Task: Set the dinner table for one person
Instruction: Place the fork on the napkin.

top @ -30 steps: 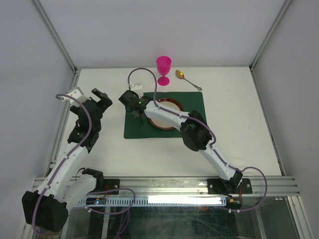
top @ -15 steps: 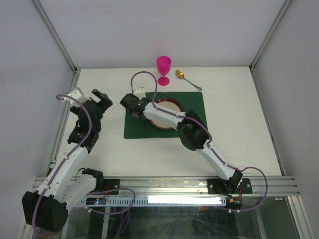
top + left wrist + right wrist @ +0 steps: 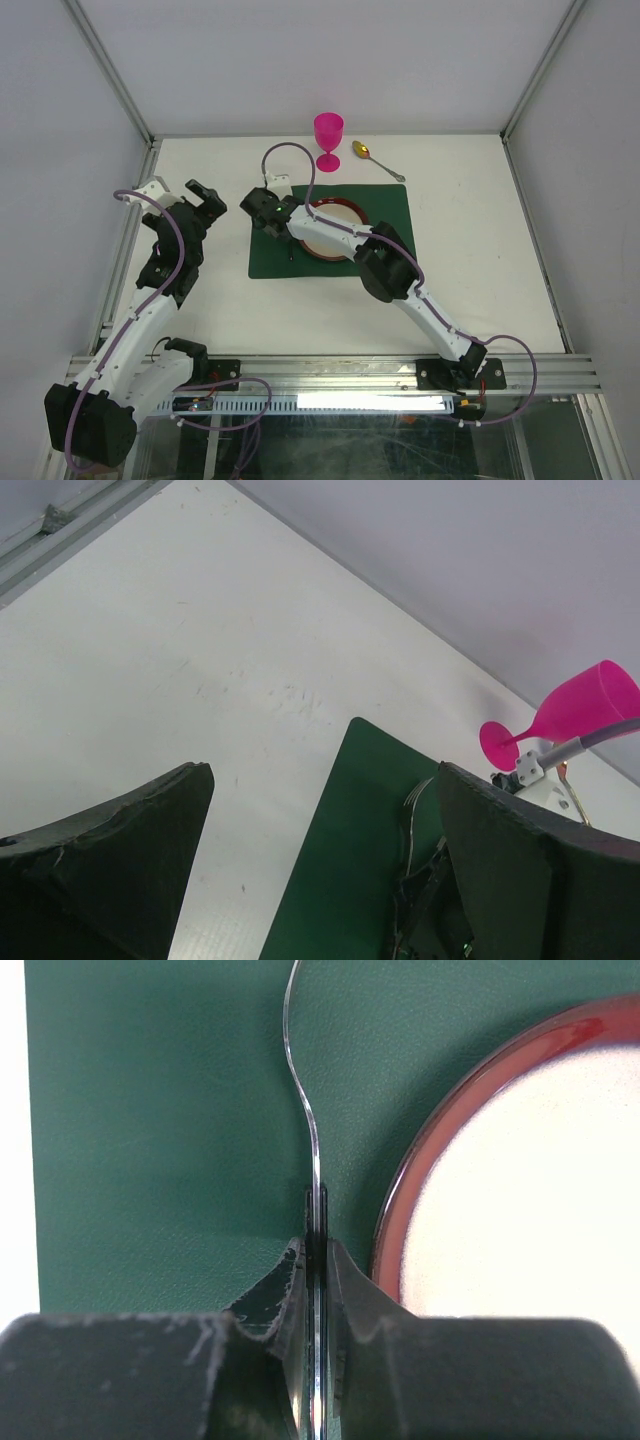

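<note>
Two fingers of the right gripper [image 3: 316, 1250] are pinching the thin metal fork [image 3: 302, 1090], nearly shut on its edge-on stem, which is running out over the dark green placemat [image 3: 150, 1110] just left of the red-rimmed plate [image 3: 500, 1220]; over the last second this wrist has been sliding slightly along the mat's left part and is now still moving slowly, so the fork is probably arriving at its place, release not yet made; whether it is touching the mat I cannot tell; the left gripper [image 3: 322, 790] is hanging wide open and empty over the dinner table [image 3: 470, 260], unmoved; the spoon [image 3: 375, 160] and goblet [image 3: 328, 130] are waiting beyond the mat.
</note>
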